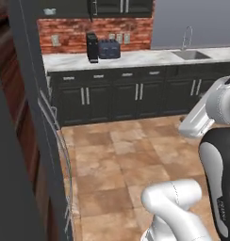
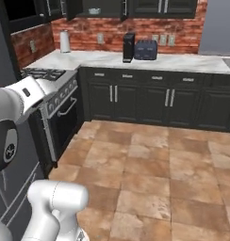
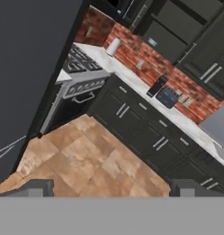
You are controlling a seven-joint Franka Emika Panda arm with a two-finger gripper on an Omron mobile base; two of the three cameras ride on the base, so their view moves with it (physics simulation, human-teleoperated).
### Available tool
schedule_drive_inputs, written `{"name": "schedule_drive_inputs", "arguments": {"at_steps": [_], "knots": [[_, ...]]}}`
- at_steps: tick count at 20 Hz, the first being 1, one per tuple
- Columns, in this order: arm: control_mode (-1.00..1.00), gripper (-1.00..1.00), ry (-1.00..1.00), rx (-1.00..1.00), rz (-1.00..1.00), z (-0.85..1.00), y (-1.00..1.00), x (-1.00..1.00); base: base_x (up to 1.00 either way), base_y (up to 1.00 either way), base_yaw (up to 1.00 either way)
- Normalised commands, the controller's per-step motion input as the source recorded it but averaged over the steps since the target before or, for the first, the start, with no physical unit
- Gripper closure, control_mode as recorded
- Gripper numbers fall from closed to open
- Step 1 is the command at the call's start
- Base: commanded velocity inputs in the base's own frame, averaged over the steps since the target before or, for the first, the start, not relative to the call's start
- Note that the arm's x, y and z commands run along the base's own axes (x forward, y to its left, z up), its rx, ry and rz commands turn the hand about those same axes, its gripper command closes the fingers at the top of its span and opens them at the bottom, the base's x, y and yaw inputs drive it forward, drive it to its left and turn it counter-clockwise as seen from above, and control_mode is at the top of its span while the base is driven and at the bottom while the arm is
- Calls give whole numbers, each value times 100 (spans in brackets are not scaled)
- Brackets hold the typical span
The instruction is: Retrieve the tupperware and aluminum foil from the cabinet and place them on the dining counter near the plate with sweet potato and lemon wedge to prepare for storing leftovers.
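My gripper (image 3: 111,188) is open in the hand view, its two dark fingertips (image 3: 36,187) standing wide apart at the bottom with nothing between them. It looks from high up over the tiled floor toward the dark upper cabinets (image 3: 187,32) above the brick wall. A small pale thing (image 3: 152,42) sits inside one of those cabinets (image 2: 94,10); it is too small to name. The tupperware, aluminum foil, dining counter and plate are out of view. My white arm (image 1: 201,117) rises at the right of the left base view.
A stove (image 2: 46,75) stands at the left end of the marble counter (image 1: 135,59). On the counter are a toaster (image 1: 109,48), a black coffee machine (image 1: 92,47) and a paper towel roll (image 2: 64,41); a sink (image 1: 191,54) lies further right. A tall dark panel (image 1: 22,141) is close on my left. The tiled floor (image 2: 154,169) lies between.
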Motion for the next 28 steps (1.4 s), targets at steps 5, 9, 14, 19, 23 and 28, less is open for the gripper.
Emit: {"name": "schedule_drive_inputs", "arguments": {"at_steps": [5,9,14,19,23,28], "knots": [[100,-100,0,0,0,0,0,0,100,51,-9],[100,-100,0,0,0,0,0,0,100,13,-13],[100,-100,0,0,0,0,0,0,100,11,-11],[100,-100,0,0,0,0,0,0,100,53,-1],[100,-100,0,0,0,0,0,0,100,42,4],[100,-100,0,0,0,0,0,0,100,13,6]]}}
